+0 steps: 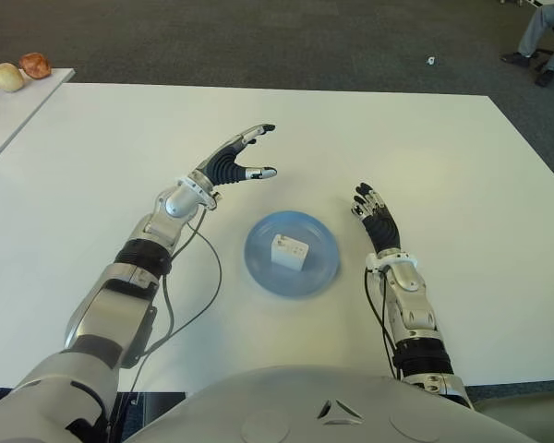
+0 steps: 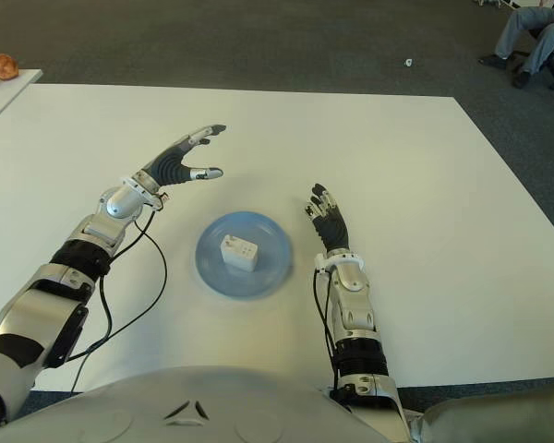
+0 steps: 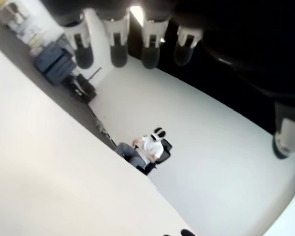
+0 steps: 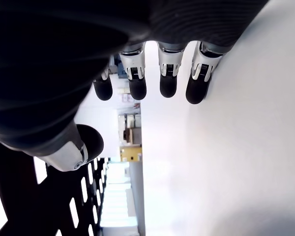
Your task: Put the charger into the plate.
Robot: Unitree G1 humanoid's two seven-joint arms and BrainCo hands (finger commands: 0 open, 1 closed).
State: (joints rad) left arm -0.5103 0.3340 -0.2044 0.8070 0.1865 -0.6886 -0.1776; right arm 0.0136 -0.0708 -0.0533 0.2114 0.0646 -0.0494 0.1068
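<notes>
The charger lies in the plate and both robot hands are empty.

The white charger (image 1: 289, 250) sits near the middle of the blue plate (image 1: 319, 274) on the white bench (image 1: 443, 166). The left robot hand (image 1: 237, 161) is beyond the plate on its left side, fingers spread and holding nothing. The right robot hand (image 1: 374, 215) shows just right of the plate, fingers stretched out and released.
</notes>
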